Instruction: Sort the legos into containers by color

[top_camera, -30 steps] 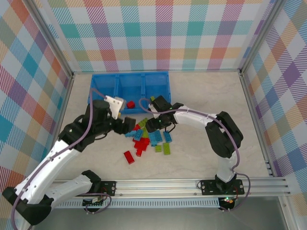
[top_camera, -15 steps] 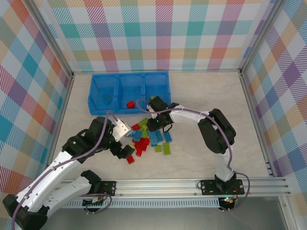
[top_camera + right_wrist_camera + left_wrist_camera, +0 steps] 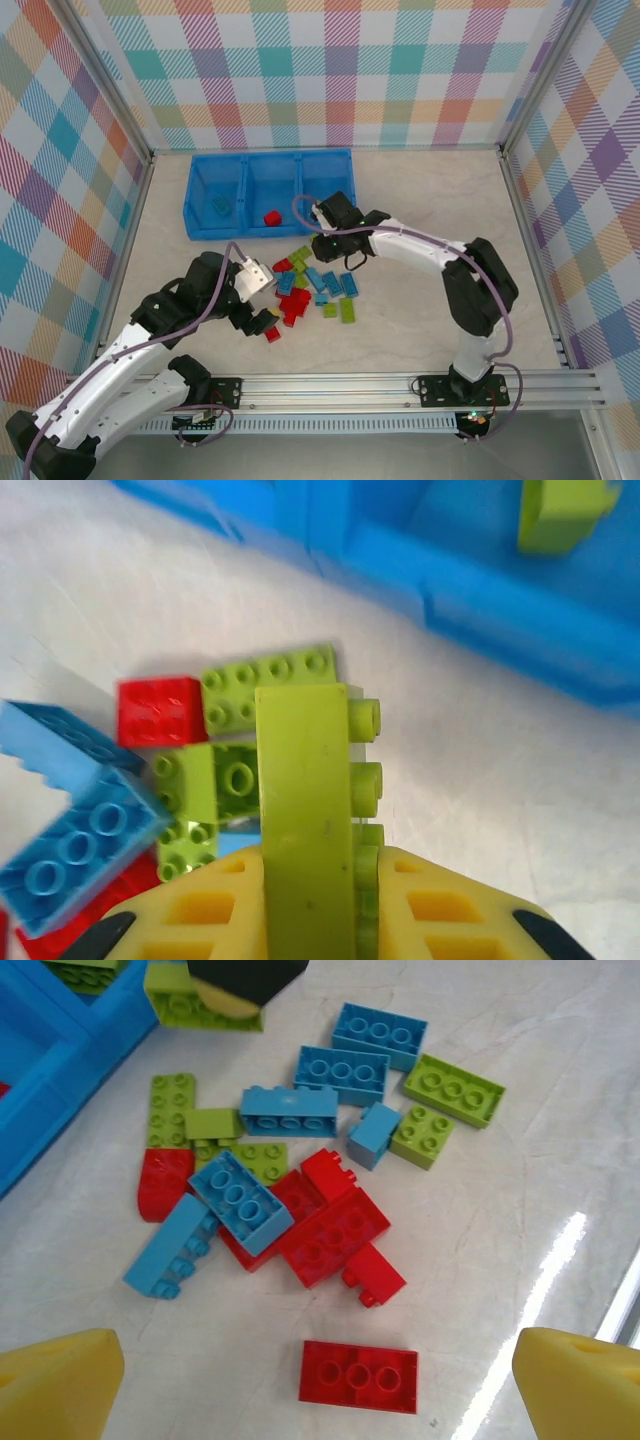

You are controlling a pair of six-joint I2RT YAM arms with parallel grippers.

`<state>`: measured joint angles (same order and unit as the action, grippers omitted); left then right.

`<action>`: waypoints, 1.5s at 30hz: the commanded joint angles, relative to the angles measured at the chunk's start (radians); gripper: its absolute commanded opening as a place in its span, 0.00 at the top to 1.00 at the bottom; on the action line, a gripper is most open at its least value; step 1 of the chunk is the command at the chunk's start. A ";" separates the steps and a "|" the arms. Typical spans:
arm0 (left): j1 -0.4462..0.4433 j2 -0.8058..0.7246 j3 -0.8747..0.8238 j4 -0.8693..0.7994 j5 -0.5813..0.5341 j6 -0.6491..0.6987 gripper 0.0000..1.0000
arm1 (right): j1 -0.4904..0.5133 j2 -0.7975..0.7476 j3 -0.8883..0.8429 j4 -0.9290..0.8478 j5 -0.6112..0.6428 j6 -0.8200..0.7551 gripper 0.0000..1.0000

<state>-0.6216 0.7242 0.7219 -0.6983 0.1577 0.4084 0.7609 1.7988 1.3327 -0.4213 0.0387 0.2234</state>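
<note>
The legos lie in a loose pile [image 3: 310, 285] of red, light blue and lime green bricks in front of the blue tray [image 3: 270, 157] of containers. My left gripper [image 3: 262, 322] hangs open over the pile's near edge. In the left wrist view one red brick [image 3: 358, 1375] lies flat between its yellow fingertips [image 3: 60, 1380]. My right gripper [image 3: 325, 245] is shut on a lime green brick [image 3: 305, 810], held on edge with its studs to the right, above the pile's far side and close to the tray wall [image 3: 480, 590].
The tray's left compartment holds a blue brick [image 3: 220, 207], the middle one a red brick [image 3: 270, 217], and a green brick [image 3: 560, 515] lies in the one ahead of my right gripper. Metal frame rails [image 3: 520, 230] and checked walls bound the table.
My left gripper has drawn back from the tray to the pile's near side and opened wide. My right gripper has shut on the lime green brick and raised it off the pile.
</note>
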 commanded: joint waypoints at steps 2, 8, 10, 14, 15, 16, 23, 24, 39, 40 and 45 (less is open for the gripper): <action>-0.015 -0.055 -0.027 0.068 -0.039 -0.012 0.00 | -0.001 -0.060 0.033 0.077 0.112 -0.005 0.79; -0.014 -0.132 -0.061 0.119 -0.090 -0.011 0.00 | -0.093 0.084 0.173 0.140 0.181 -0.001 0.81; -0.015 -0.155 -0.069 0.124 -0.106 -0.019 0.00 | -0.115 0.159 0.228 0.148 0.171 -0.009 0.81; -0.014 -0.194 -0.088 0.147 -0.103 -0.032 0.00 | -0.132 0.283 0.365 0.091 0.125 -0.010 0.74; -0.013 -0.201 -0.091 0.150 -0.106 -0.030 0.00 | -0.132 0.304 0.393 0.076 0.118 -0.009 0.72; -0.014 -0.204 -0.093 0.153 -0.113 -0.030 0.00 | -0.132 0.315 0.414 0.066 0.108 -0.007 0.68; -0.014 -0.192 -0.096 0.154 -0.130 -0.035 0.00 | -0.132 0.266 0.423 0.056 0.076 0.004 0.56; -0.013 -0.191 -0.095 0.156 -0.134 -0.043 0.00 | -0.132 0.247 0.417 0.049 0.069 0.004 0.56; -0.022 0.326 0.203 -0.035 -0.243 -0.810 0.00 | -0.132 -0.425 -0.075 -0.189 -0.292 0.075 0.27; -0.027 0.369 0.206 -0.025 -0.236 -0.835 0.00 | -0.132 -0.457 -0.093 -0.228 -0.301 0.076 0.24; -0.086 0.562 0.221 0.013 -0.278 -0.874 0.01 | -0.132 -0.567 -0.154 -0.374 -0.344 0.079 0.11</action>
<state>-0.6727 1.2453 0.9264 -0.6785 -0.0998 -0.3790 0.6239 1.2648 1.2072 -0.6571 -0.2451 0.2993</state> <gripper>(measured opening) 0.993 0.876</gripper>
